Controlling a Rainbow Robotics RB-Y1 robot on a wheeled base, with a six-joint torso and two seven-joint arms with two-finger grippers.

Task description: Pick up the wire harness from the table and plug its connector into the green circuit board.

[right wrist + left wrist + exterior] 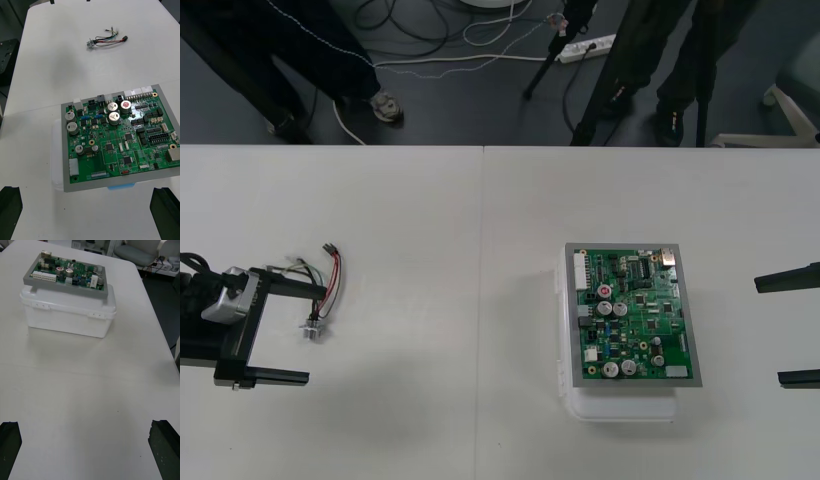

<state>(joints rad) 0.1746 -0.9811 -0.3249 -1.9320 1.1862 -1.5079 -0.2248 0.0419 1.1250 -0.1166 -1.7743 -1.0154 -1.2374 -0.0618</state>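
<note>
At my spread left tool (315, 334), the thin red-black-green wire harness (330, 280) lies on the white tabletop (430, 400); light, floppy, I reckon, so pinch beside its black plug (329, 246). Right tool (770, 332) waits released.

Just ahead of right gripper (86, 195), black fingers (10, 206) spread wide apart: green circuit board (120, 138) on white base (56, 157). Beyond the board and well apart from it, wire harness (107, 39) flat on the desk (48, 75), toward its far edge: black plug (125, 38) at one end, round metal socket (90, 44) at the other.
</note>
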